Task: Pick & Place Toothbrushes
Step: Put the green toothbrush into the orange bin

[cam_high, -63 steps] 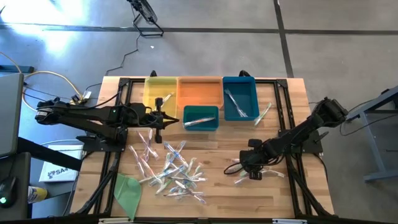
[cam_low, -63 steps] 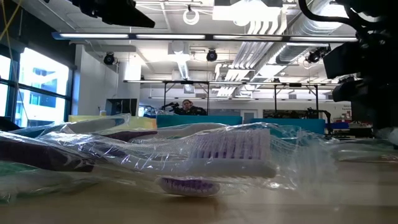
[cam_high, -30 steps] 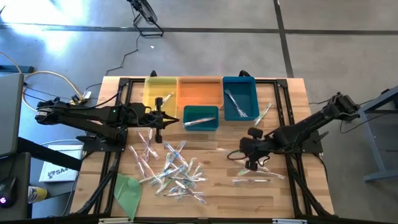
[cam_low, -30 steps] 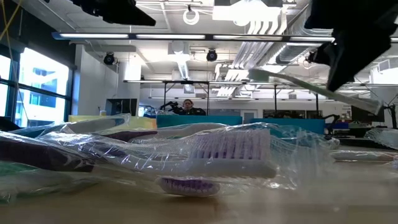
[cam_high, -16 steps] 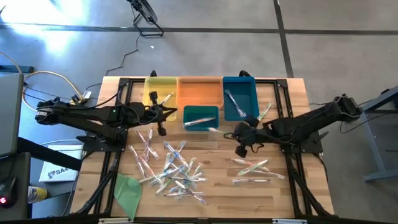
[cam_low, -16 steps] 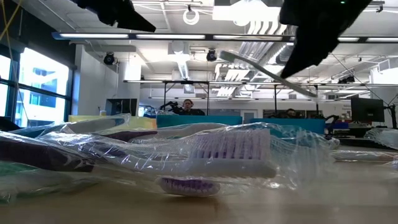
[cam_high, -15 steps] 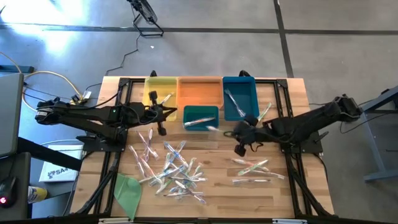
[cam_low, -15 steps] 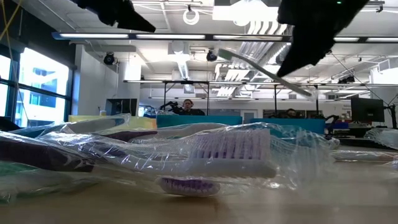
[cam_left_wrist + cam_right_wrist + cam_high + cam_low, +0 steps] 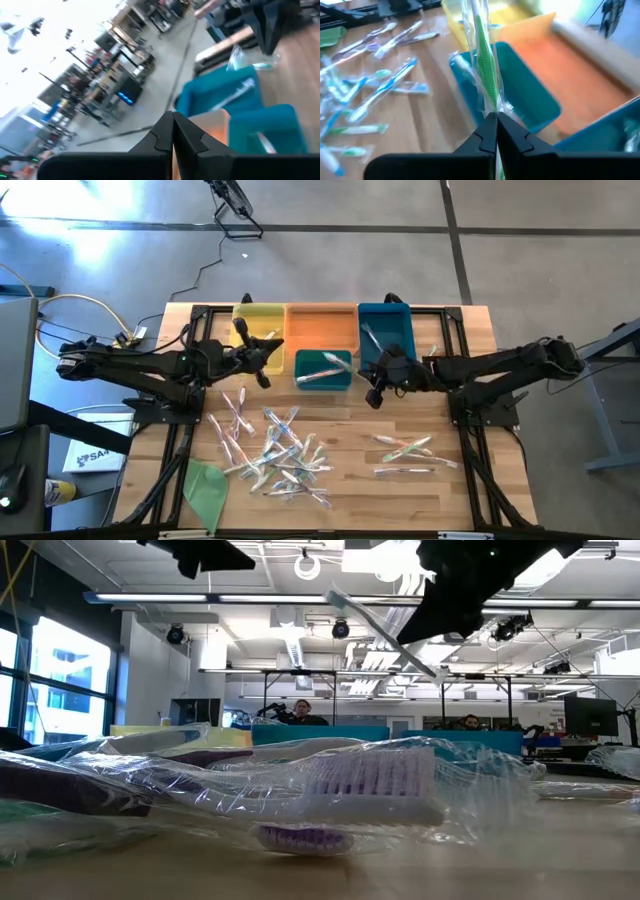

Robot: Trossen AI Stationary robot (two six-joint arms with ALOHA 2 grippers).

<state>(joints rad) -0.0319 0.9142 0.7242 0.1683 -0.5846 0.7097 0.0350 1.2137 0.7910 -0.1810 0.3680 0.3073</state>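
While the right hand point(image 9: 376, 387) pinches a green toothbrush point(image 9: 482, 60) in crinkly clear wrap beside the small teal bin point(image 9: 323, 369), at its 3 o'clock, the left hand point(image 9: 262, 358), pressed together, hangs by the yellow bin point(image 9: 258, 327). Wrapped toothbrushes point(image 9: 275, 452) litter the wooden surface point(image 9: 350, 470) at 6 o'clock.

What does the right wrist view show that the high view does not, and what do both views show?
Only the right wrist view shows that the wrapped toothbrush in the right end effector has a green handle. Only the high view shows the left end effector by the yellow bin. Both show the small teal bin, the orange bin and loose toothbrushes.
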